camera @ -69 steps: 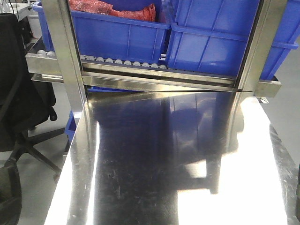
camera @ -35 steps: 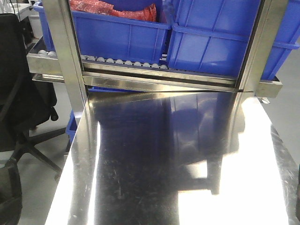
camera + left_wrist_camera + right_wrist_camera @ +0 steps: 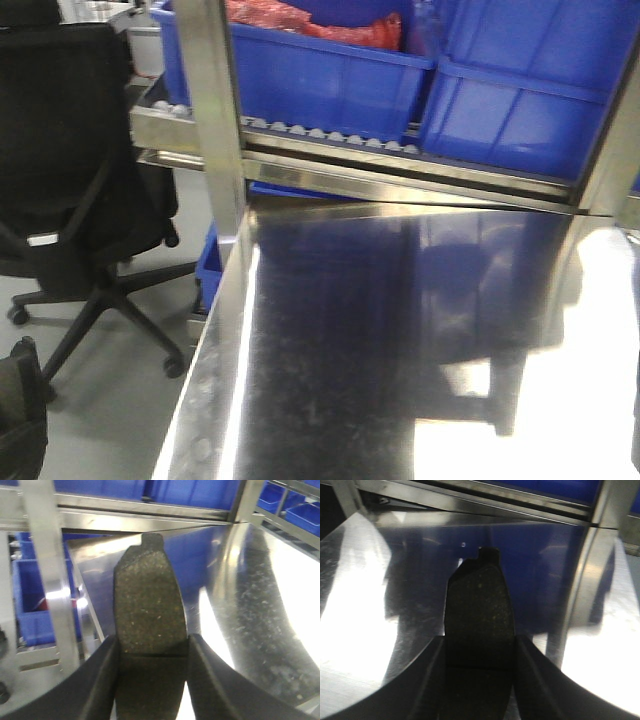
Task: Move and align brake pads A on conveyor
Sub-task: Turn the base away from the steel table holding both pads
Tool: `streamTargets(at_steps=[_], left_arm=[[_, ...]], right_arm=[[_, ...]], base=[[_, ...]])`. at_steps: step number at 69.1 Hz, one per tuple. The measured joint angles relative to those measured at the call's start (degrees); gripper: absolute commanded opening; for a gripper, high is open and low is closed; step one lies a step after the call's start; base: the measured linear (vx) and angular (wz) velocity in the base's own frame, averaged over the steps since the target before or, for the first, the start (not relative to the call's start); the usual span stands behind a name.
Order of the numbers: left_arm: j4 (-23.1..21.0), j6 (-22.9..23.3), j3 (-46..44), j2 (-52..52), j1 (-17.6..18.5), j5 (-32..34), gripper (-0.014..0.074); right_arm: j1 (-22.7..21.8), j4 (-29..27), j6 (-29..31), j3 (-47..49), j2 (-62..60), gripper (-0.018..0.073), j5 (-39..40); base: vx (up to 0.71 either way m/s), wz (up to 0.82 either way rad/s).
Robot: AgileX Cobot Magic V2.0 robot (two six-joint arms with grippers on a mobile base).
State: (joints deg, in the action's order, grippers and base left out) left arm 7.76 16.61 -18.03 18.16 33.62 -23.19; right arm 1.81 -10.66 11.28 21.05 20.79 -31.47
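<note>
My left gripper (image 3: 152,647) is clamped on the left-hand brake pad (image 3: 149,605), with a dark finger (image 3: 100,675) pressing each long edge right at the thin cross groove. The pad's speckled grey-brown face is turned toward my wrist camera, and the small tab at its end points to the far side. My right gripper (image 3: 479,647) grasps the right-hand brake pad (image 3: 479,610) in the same way, face to the camera and tab far. Both pads are held over the shiny steel tabletop (image 3: 400,330); neither one touches it.

Along the table's far edge runs a steel roller rail (image 3: 330,138). Two blue bins (image 3: 330,80) sit on it side by side, and the left one holds something red (image 3: 300,20). A steel upright post (image 3: 215,110) stands at the far left corner of the table. On the grey floor to the left is a black office chair (image 3: 70,180).
</note>
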Motion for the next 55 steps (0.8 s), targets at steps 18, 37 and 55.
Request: streamTargets(at_steps=[18,37,55], left_arm=[[0.0,0.0,0.0,0.0,0.0,0.0,0.0129],[0.0,0.0,0.0,0.0,0.0,0.0,0.0129],[0.0,0.0,0.0,0.0,0.0,0.0,0.0129]], right_arm=[[0.0,0.0,0.0,0.0,0.0,-0.0001,-0.1],[0.0,0.0,0.0,0.0,0.0,-0.0001,-0.1],[0.0,0.0,0.0,0.0,0.0,-0.0001,-0.1]], base=[[-0.10,0.40],[-0.12,0.46],[-0.11,0.44]])
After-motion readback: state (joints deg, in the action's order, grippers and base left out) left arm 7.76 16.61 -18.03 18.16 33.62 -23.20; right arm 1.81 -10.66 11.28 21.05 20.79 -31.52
